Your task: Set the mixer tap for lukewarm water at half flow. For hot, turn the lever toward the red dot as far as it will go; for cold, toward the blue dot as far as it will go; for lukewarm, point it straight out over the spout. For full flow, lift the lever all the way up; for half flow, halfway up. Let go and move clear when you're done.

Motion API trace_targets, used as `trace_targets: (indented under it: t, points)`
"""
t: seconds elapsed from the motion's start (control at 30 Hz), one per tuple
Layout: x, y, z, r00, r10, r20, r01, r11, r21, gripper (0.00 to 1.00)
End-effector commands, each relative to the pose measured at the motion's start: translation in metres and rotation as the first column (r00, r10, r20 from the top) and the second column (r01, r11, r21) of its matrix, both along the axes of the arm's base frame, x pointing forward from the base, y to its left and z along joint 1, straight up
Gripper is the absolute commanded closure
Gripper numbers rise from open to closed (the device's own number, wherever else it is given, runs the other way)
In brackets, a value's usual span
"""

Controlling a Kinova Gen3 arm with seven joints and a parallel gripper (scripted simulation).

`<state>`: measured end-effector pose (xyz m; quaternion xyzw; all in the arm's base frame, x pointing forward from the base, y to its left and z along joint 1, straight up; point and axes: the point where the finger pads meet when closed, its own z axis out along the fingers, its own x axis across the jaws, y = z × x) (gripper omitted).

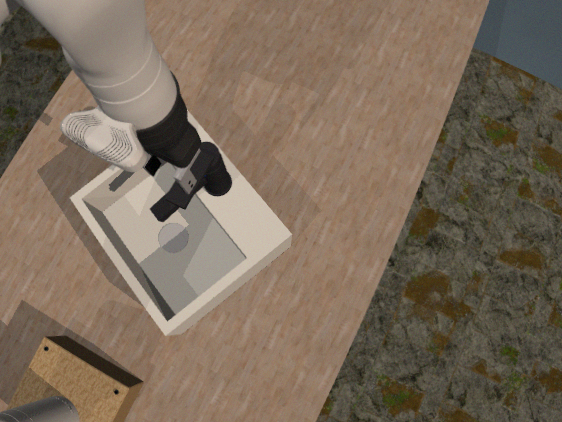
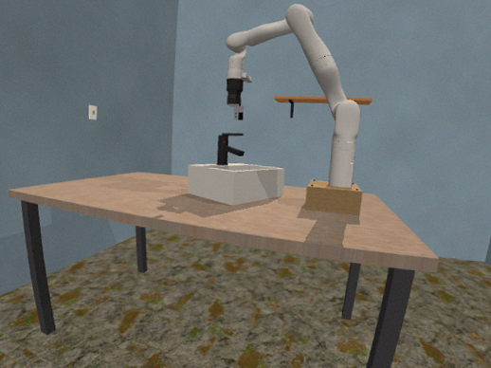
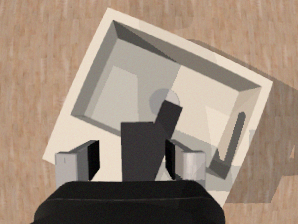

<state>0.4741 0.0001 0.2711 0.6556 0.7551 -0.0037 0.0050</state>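
The black mixer tap stands on the ledge of the white basin. Its lever looks nearly level in the exterior view. In the wrist view it points straight up the picture, while the spout slants to the right, so the two are not in line. No red or blue dot is visible on the tap body. My gripper is open and empty, above the lever, with the fingers on either side of its line.
The arm stands on a wooden block on the table. A round drain lies in the basin floor. A shelf hangs on the wall behind the arm.
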Motion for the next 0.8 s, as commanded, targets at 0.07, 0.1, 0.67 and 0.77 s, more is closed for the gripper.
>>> trace_targets:
  t: [0.07, 0.1, 0.67, 0.77]
  points:
    - [0.0, 0.0013, 0.0024, 1.0, 0.004, 0.002, -0.004, 1.0, 0.007, 0.0]
    - [0.0, 0.0013, 0.0024, 1.0, 0.004, 0.002, -0.004, 1.0, 0.007, 0.0]
    - [-0.0002, 0.001, -0.0026, 1.0, 0.003, 0.002, -0.003, 1.0, 0.007, 0.0]
    - [-0.0002, 0.001, -0.0051, 1.0, 0.003, 0.002, -0.003, 1.0, 0.007, 0.0]
